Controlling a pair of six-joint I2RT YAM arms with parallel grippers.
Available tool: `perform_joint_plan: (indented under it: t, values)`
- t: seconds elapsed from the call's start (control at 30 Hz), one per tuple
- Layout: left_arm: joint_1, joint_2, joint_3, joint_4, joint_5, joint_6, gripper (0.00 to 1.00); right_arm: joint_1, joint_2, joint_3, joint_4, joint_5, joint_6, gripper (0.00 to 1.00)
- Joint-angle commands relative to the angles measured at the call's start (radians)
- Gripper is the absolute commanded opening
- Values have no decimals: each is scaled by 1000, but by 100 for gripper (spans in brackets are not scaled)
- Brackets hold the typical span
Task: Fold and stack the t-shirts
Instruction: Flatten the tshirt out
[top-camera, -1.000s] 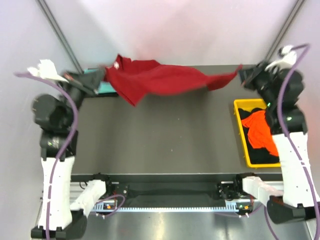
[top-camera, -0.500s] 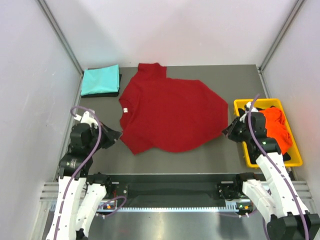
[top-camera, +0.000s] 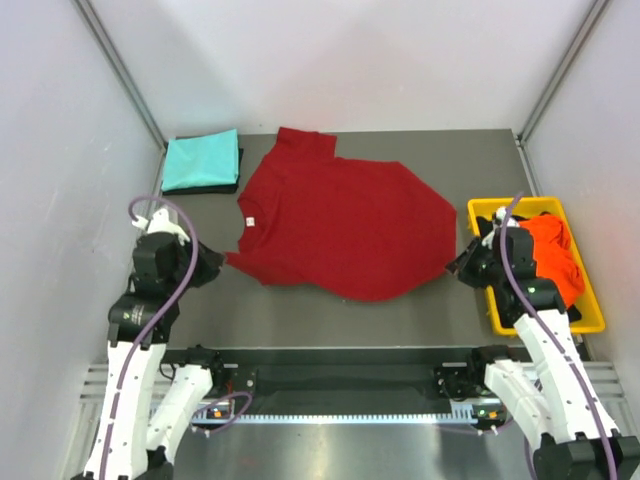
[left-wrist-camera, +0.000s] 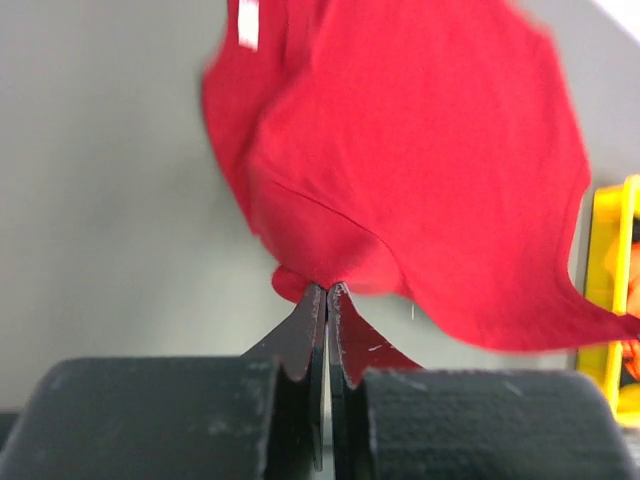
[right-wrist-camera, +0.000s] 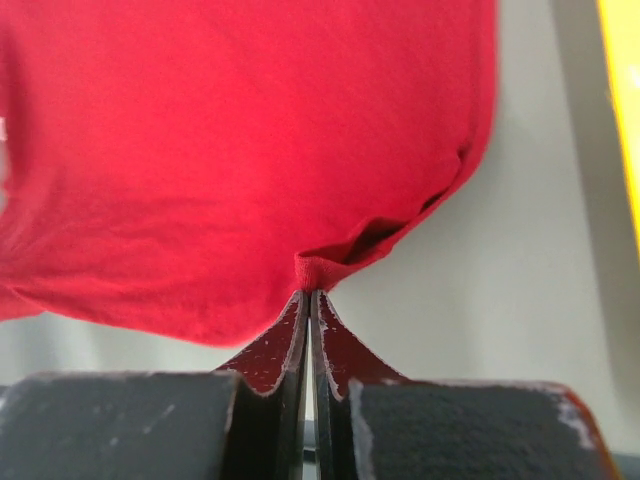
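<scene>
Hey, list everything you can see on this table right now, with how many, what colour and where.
Red t-shirt: one, dark red, spread flat mid-table.
Teal t-shirt: one, teal, folded, far left corner.
Dark layer: one, black, only its edge shows under the teal t-shirt.
Yellow bin: one, yellow, right edge of the table.
Orange t-shirt: one, bright orange, bunched in the bin.
Black cloth: one, black, in the bin under the orange t-shirt.
Table: one, dark grey, under everything.
Left gripper: one, black, shut on the red t-shirt's near left edge.
Right gripper: one, black, shut on its near right hem.
</scene>
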Motion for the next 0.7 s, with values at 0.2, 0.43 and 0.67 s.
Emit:
perform_joint_plan:
  t: [0.2,0.43,0.67]
  values:
    - [-3,349,404,347,-148,128,0,-11,246,396,231,34,22,0]
    - [-3,563,794,357,-29,86,0,-3,418,787,147,-47,-2,0]
    - [-3,459,995,291,-3,7,0,-5,280,963,-5,-133,-24,0]
